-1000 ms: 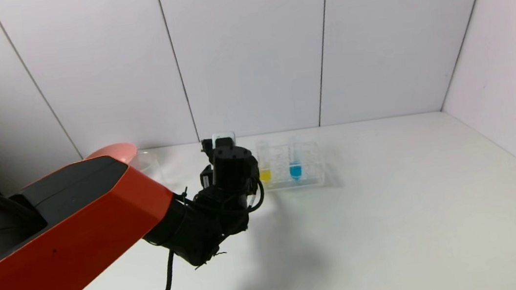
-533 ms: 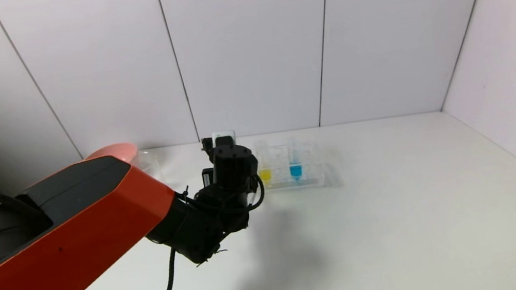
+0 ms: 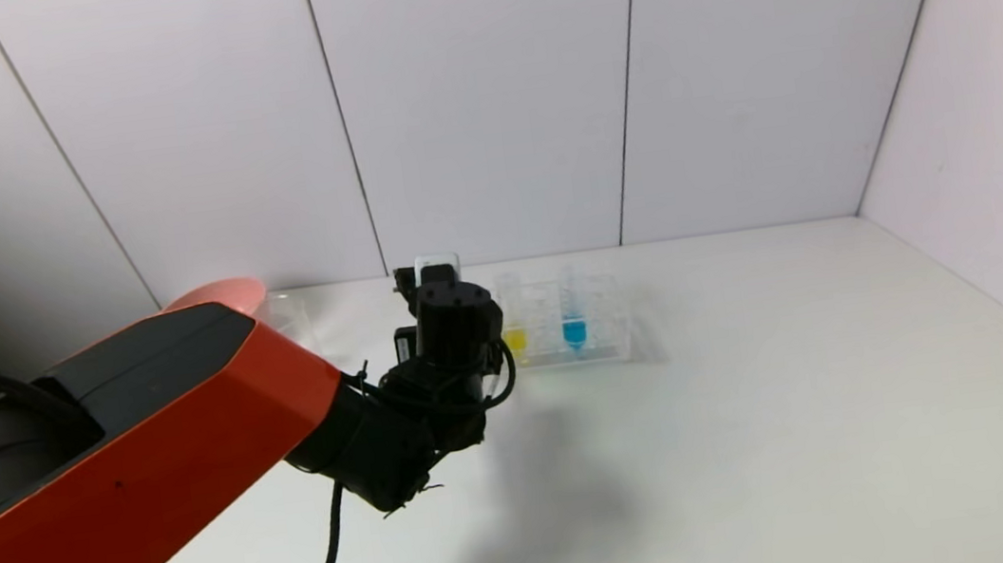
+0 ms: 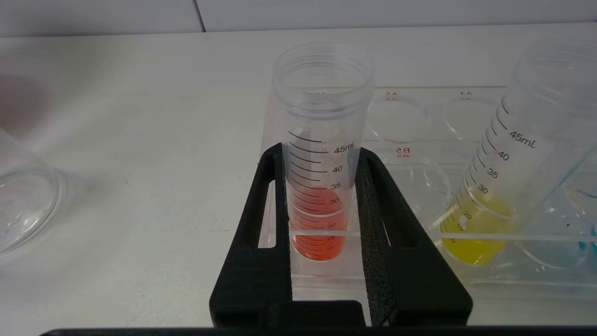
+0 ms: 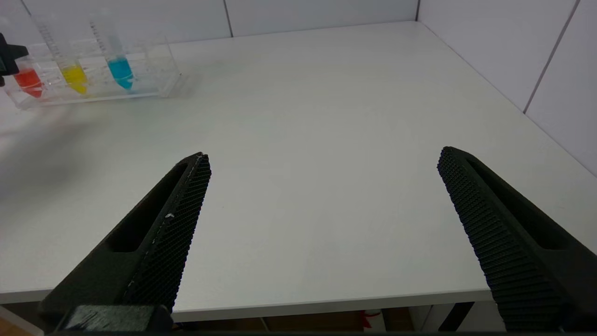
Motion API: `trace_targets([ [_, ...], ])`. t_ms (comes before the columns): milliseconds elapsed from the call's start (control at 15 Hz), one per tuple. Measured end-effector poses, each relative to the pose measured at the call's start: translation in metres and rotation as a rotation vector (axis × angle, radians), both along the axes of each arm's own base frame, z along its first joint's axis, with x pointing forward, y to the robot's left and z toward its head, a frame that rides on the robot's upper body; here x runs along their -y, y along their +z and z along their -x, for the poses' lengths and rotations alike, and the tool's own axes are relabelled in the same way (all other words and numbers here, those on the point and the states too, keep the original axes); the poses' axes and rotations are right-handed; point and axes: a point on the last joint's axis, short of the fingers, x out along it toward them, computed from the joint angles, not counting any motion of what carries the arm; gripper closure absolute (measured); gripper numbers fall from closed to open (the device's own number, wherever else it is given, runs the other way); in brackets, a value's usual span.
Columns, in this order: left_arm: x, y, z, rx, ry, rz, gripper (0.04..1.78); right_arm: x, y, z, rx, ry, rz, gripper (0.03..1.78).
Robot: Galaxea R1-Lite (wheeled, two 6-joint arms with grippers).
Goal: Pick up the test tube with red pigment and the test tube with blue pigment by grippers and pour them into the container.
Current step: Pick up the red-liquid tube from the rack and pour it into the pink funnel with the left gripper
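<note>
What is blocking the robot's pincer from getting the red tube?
Nothing visible. The left pincer already has the red tube between its fingers, one on each side, while the tube stands in the clear rack. The yellow tube is off to one side, apart.

Yellow tube (image 4: 485, 196) clear of red tube (image 4: 319, 186); table (image 5: 326, 140) open.

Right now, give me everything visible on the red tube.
The red tube is a clear plastic cylinder with an open threaded mouth and black graduation lines printed up to 45mL. Orange-red liquid fills its bottom to about the 30 mark. It stands upright in the end slot of the clear rack, next to the tilted yellow tube. The left gripper has its jaws closed against the tube's two sides, at about liquid level. The tube is not lifted yet.
</note>
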Motion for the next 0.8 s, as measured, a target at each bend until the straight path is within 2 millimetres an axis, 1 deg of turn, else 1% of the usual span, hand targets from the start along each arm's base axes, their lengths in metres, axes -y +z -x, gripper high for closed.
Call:
trace_targets([
  [267, -0.001, 0.006, 0.003, 0.006, -0.007, -0.02, 1.38, 0.0, 0.0, 0.0, 0.0, 0.0, 0.0, 0.04],
  [600, -0.003, 0.033, 0.011, 0.055, -0.014, -0.009, 1.38, 0.0, 0.0, 0.0, 0.0, 0.0, 0.0, 0.04],
  [800, -0.004, 0.042, 0.014, 0.072, -0.014, -0.006, 1.38, 0.0, 0.0, 0.0, 0.0, 0.0, 0.0, 0.04],
])
